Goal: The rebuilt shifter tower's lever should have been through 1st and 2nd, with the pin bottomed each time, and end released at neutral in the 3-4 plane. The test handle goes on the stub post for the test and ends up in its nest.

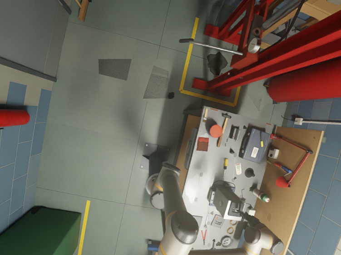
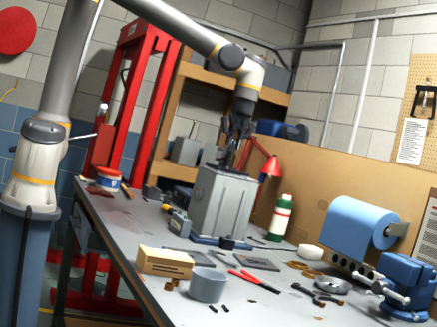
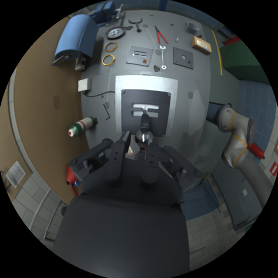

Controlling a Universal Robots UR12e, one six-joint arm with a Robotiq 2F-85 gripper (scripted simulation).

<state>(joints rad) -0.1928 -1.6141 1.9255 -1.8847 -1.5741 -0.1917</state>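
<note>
The test handle (image 3: 142, 134), a dark lever grip with a shiny round knob, stands on the stub post above the shifter tower (image 2: 222, 202), a grey box near the bench's middle. My gripper (image 3: 137, 140) hangs straight over the tower top and is closed around the handle's knob. The lever runs from the knob down into the black gate plate (image 3: 145, 111), meeting the slots at the middle of the cross bar. In the side camera the gripper (image 1: 243, 214) sits at the tower's right edge. A flat plate with a slot pattern (image 3: 140, 55) lies on the bench in front of the tower, to its right.
A grey cup (image 2: 208, 284) and a tan box (image 2: 164, 261) sit near the bench's front edge. Red pliers (image 2: 252, 279), brass rings (image 3: 110, 53), a blue paper roll (image 2: 356, 227) and a blue vise (image 2: 406, 284) lie right of the tower; a green-capped bottle (image 2: 281, 217) stands behind it.
</note>
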